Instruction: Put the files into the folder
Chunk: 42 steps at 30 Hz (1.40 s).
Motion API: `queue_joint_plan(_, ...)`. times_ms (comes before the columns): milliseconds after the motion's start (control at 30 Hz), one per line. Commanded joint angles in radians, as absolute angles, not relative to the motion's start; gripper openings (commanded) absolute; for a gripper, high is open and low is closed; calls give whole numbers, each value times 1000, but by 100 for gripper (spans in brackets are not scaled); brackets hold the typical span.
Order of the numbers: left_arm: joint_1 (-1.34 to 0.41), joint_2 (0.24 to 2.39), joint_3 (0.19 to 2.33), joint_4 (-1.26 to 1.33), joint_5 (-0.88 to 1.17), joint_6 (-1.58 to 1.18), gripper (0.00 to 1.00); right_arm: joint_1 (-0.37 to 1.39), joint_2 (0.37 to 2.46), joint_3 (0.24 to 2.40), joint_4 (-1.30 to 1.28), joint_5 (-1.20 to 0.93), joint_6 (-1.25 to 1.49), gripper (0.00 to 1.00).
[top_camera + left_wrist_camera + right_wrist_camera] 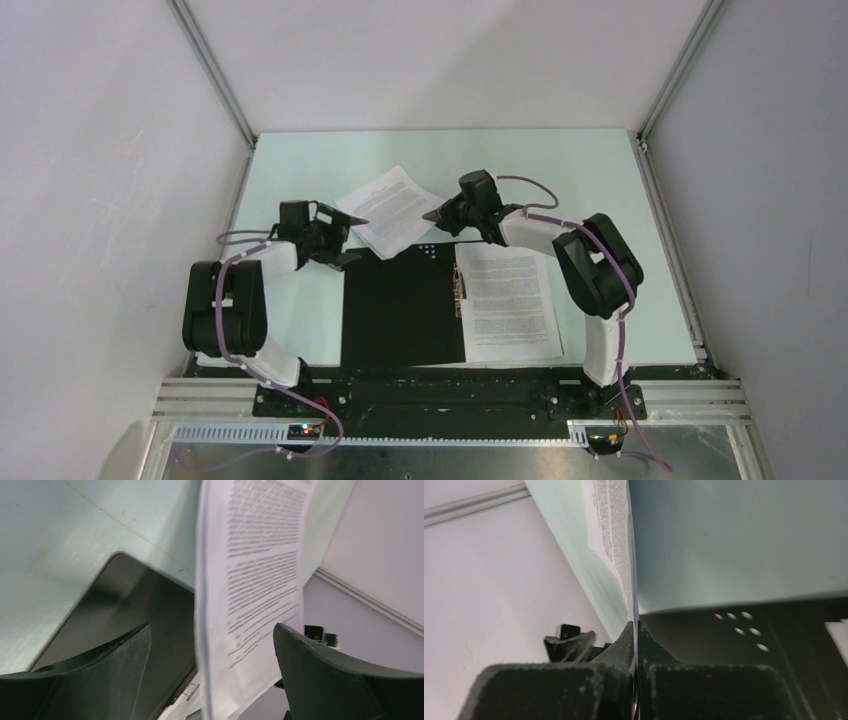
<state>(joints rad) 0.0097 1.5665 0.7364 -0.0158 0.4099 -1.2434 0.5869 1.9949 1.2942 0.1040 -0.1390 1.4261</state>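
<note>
One sheet [395,208] (dense print, too small to read) sits over the open folder's [400,310] far edge, pinched in the clenched right gripper [437,215]. The left gripper [352,240] is spread wide astride its opposite edge. The other sheet [508,300] lies flat on the folder's right half, with table [300,170] beyond.

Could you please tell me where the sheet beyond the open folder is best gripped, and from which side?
Its right-hand edge, approached from the right: the sheet is thin and lifted off the table, so only a pinch across an edge holds it. The right gripper is shut on that edge; the left gripper is open.
</note>
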Motion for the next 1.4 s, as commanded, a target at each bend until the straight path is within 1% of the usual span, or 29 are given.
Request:
queue_joint_plan(0, -14, 1601, 771, 107, 442, -1302, 95, 568, 1916, 1237, 53, -177, 1352, 0)
queue_joint_plan(200, -55, 1659, 750, 190, 455, -1382, 88, 585, 1824, 1140, 70, -176, 1338, 0)
queue_joint_plan(333, -79, 1663, 727, 199, 432, -1405, 84, 588, 1790, 1090, 92, -182, 1347, 0)
queue_joint_plan(400, -90, 1645, 705, 199, 410, -1405, 84, 587, 1782, 1087, 92, -184, 1344, 0)
queue_joint_plan(467, -99, 1636, 689, 198, 401, -1401, 86, 585, 1776, 1086, 93, -187, 1339, 0)
queue_joint_plan(567, -110, 1661, 687, 199, 417, -1401, 88, 586, 1765, 1085, 78, -189, 1325, 0)
queue_joint_plan(633, -120, 1674, 687, 216, 413, -1403, 87, 588, 1754, 1086, 59, -187, 1307, 0)
queue_joint_plan(700, -124, 1684, 693, 239, 412, -1414, 84, 594, 1739, 1076, 49, -182, 1291, 0)
queue_joint_plan(767, -130, 1684, 703, 249, 409, -1419, 78, 605, 1714, 1046, 48, -175, 1282, 0)
queue_joint_plan(800, -131, 1681, 705, 252, 403, -1420, 68, 609, 1696, 1023, 49, -167, 1281, 0)
queue_joint_plan(833, -133, 1675, 709, 254, 399, -1419, 63, 610, 1674, 1008, 56, -162, 1276, 0)
queue_joint_plan(867, -133, 1672, 710, 255, 396, -1418, 49, 608, 1665, 981, 59, -160, 1274, 0)
queue_joint_plan(900, -135, 1668, 714, 257, 394, -1411, 43, 606, 1645, 969, 61, -157, 1265, 0)
queue_joint_plan(933, -135, 1665, 716, 257, 392, -1407, 32, 605, 1637, 948, 62, -157, 1257, 0)
queue_joint_plan(967, -136, 1666, 718, 258, 393, -1398, 27, 605, 1619, 939, 60, -156, 1241, 0)
queue_joint_plan(1000, -137, 1669, 720, 258, 394, -1391, 17, 604, 1611, 919, 59, -155, 1232, 0)
queue_joint_plan(1033, -138, 1672, 726, 257, 404, -1370, 11, 605, 1593, 909, 67, -158, 1217, 0)
queue_joint_plan(1067, -139, 1680, 731, 258, 411, -1359, 3, 607, 1584, 884, 75, -161, 1210, 2)
queue_joint_plan(1100, -138, 1684, 741, 258, 431, -1333, 2, 608, 1566, 872, 88, -166, 1191, 6)
queue_joint_plan(1167, -137, 1692, 763, 258, 469, -1271, 0, 606, 1533, 837, 107, -183, 1150, 21)
queue_joint_plan(1200, -138, 1694, 769, 258, 488, -1248, 0, 602, 1522, 807, 129, -192, 1115, 36)
queue_joint_plan(1233, -136, 1695, 786, 258, 528, -1206, 0, 591, 1496, 791, 146, -219, 1101, 44)
queue_joint_plan(1267, -136, 1696, 795, 257, 550, -1181, 0, 581, 1485, 755, 190, -238, 1075, 56)
queue_joint_plan(1300, -135, 1696, 812, 257, 598, -1144, 0, 557, 1461, 718, 212, -288, 1066, 61)
queue_joint_plan(1333, -136, 1690, 826, 257, 623, -1120, 0, 545, 1436, 700, 252, -332, 1050, 69)
queue_joint_plan(1367, -137, 1684, 835, 258, 676, -1104, 0, 518, 1423, 670, 269, -355, 1040, 72)
